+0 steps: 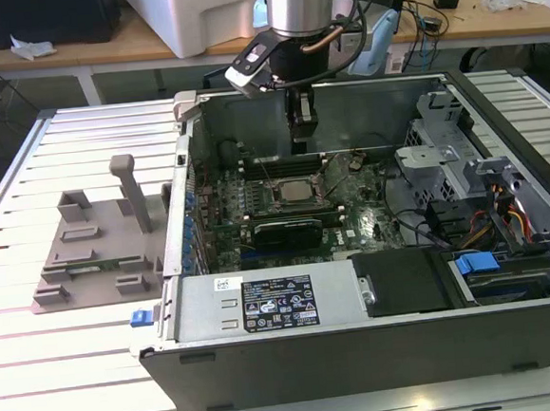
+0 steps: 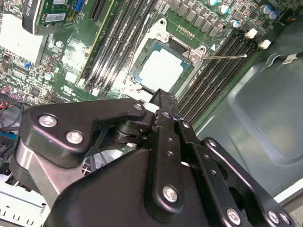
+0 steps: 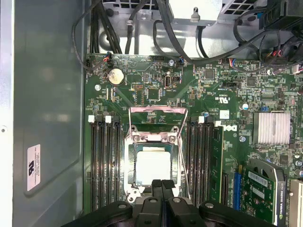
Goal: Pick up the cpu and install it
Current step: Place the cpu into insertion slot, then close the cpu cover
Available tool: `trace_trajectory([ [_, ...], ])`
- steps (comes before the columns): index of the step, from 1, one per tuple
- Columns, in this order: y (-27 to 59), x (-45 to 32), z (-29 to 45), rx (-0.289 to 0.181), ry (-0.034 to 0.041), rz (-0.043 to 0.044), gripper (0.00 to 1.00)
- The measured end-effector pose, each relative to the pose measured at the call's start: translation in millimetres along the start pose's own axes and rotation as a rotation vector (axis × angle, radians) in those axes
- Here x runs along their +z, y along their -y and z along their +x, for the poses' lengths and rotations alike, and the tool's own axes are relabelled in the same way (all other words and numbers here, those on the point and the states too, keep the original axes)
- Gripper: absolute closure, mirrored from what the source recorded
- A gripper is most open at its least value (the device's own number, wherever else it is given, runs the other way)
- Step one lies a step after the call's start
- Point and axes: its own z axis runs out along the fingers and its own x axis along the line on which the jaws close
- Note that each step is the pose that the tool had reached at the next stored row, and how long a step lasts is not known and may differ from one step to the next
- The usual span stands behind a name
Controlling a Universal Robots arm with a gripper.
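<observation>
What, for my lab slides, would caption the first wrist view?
Shut gripper poised over the cpu lying in the open socket on the motherboard.

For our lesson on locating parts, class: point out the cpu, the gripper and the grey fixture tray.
cpu (image 3: 152, 166): first wrist view, centre of its silver top.
gripper (image 3: 161, 183): first wrist view, where its closed jaws' tips meet.
grey fixture tray (image 1: 106, 242): exterior view, its flat base.

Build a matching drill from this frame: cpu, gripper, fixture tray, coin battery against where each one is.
1 cpu
2 gripper
3 fixture tray
4 coin battery

A outside the case, on the table, at the exterior view's left
B near the motherboard edge, by the case wall
C in the socket
D above the socket, fingers shut

Pairs: 1-C, 2-D, 3-A, 4-B
</observation>
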Motion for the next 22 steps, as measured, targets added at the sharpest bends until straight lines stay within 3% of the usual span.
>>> trace_trajectory([
  [7,-2.9,-0.5,-0.1,0.000,0.0001,0.0001,0.89],
  [9,-19.3,-0.4,-0.3,0.000,-0.0001,0.0006,0.89],
  [13,-40.1,-0.4,-0.6,0.000,-0.0002,0.0035,0.89],
  [14,-50.4,-0.5,-0.8,0.000,-0.0001,0.0058,0.89],
  [16,-60.8,-0.5,-1.0,-0.001,0.0000,0.0086,0.89],
  [19,-77.5,0.1,-0.6,-0.001,0.0002,0.0153,0.89],
  [20,-85.0,1.7,0.0,-0.001,0.0003,0.0215,0.89],
  [22,-91.4,5.0,0.6,-0.001,0.0003,0.0275,0.89],
])
